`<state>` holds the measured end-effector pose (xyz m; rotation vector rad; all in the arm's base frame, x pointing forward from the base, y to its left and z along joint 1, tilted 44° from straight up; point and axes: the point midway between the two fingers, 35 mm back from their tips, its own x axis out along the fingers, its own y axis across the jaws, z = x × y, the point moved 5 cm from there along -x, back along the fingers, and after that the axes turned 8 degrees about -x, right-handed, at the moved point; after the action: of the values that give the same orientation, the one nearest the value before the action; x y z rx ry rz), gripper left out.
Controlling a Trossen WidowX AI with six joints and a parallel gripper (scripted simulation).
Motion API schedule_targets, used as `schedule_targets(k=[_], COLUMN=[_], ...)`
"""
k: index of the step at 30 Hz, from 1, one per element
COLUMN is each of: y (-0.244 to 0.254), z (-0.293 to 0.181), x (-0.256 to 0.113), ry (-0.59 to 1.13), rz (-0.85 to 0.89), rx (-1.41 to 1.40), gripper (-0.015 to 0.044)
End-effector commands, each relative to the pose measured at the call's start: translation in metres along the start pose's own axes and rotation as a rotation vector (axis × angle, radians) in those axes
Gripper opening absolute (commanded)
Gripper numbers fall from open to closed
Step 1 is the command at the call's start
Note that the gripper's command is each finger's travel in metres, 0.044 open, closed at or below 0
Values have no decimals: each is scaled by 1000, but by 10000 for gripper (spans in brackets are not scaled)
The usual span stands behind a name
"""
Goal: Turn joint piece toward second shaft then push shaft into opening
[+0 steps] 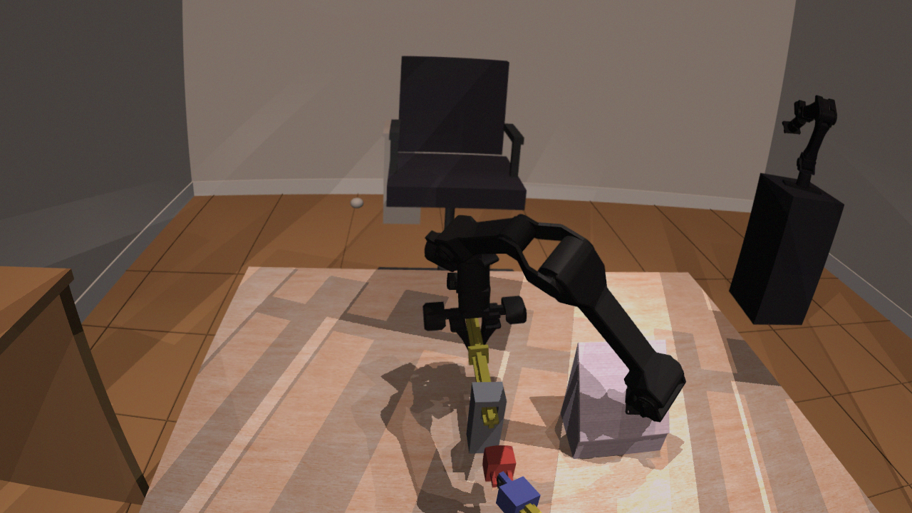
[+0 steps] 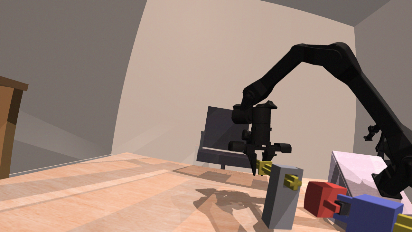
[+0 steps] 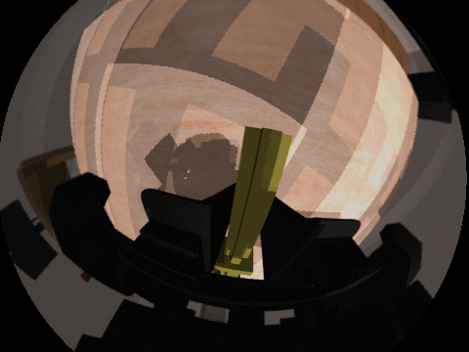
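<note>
My gripper (image 1: 474, 338) (image 2: 258, 173) (image 3: 248, 189) is shut on the yellow second shaft (image 1: 480, 371) (image 2: 266, 170) (image 3: 259, 166), behind its square collar. The shaft passes through the upright grey block (image 1: 487, 392) (image 2: 277, 198). Its cross-shaped tip (image 1: 489, 417) (image 2: 294, 182) sticks out a little on the far side from my gripper. The red joint piece (image 1: 499, 462) (image 2: 313, 198) is just beyond the tip, with a small gap between them. It is hinged to the blue yoke (image 1: 518, 491) (image 2: 374, 215) on the yellow fixed shaft (image 2: 404, 223). The opening of the joint piece and the fixed shaft's block are hidden or out of view.
A pale pink sloped block (image 1: 602, 421) (image 2: 354, 170) stands beside the grey block, at the arm's base. The wooden table top (image 1: 286, 408) (image 2: 115, 196) carries these things. A dark chair (image 1: 454, 105) (image 2: 219, 127) stands behind the table. Shadows cross the table.
</note>
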<state>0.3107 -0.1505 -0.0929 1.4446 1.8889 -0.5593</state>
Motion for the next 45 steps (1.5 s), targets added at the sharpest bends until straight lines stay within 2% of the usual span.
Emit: schedule_targets(k=[1,7,14,15,45], y=[0,0,0,0,1], z=[0,0,0,0,-38], x=[0,0,0,0,1], ry=[0,0,0,0,-7], rz=[0,0,0,0,91], rx=[0,0,0,0,4], gripper=[67,67,20,0,0])
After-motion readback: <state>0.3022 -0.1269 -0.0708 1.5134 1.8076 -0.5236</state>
